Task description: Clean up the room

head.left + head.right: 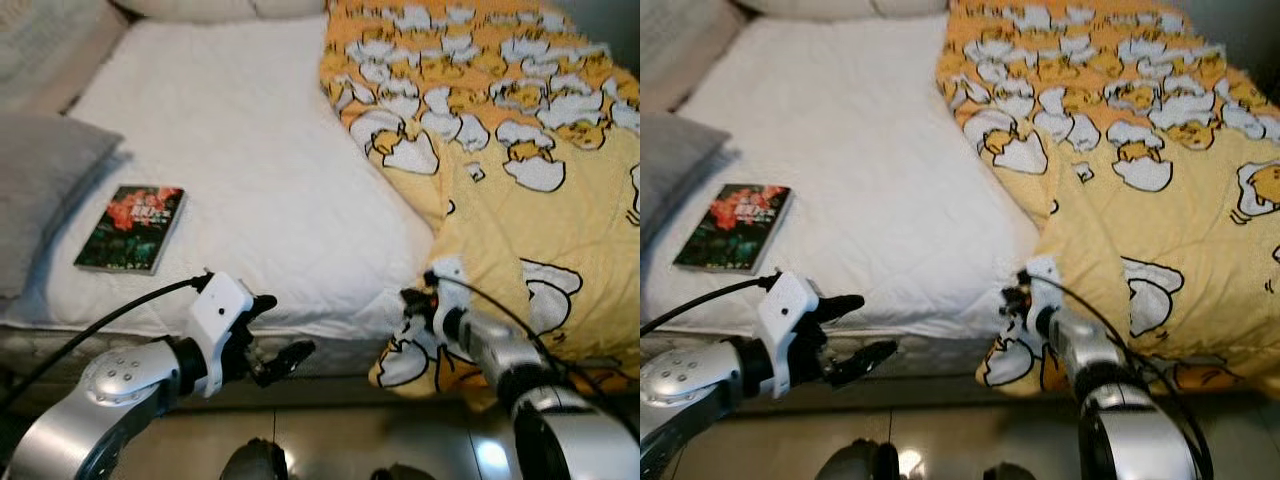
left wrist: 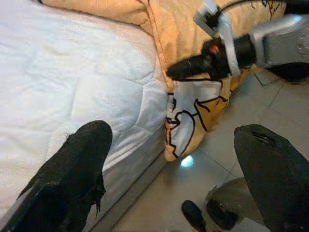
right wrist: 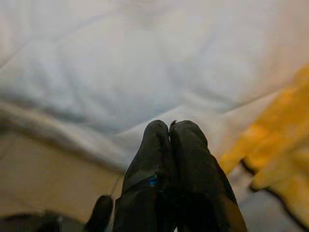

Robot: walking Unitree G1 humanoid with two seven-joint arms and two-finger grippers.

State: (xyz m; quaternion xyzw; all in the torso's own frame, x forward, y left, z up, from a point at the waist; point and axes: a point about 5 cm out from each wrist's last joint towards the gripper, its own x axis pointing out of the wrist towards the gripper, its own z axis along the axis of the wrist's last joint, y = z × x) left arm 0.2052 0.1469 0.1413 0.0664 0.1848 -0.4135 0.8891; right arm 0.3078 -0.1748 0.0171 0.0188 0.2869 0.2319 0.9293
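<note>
Bright, even light; floor glare; right wrist view seemingly blurred

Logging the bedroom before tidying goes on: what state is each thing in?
Book: closed, flat on the mattress, cover up.
Blanket: pulled aside, rumpled, corner hanging off the bed's edge.
Left tool: open, empty, at the bed's edge.
Right tool: shut, empty, beside the blanket corner.
Pillow: lying at the mattress's left side.
</note>
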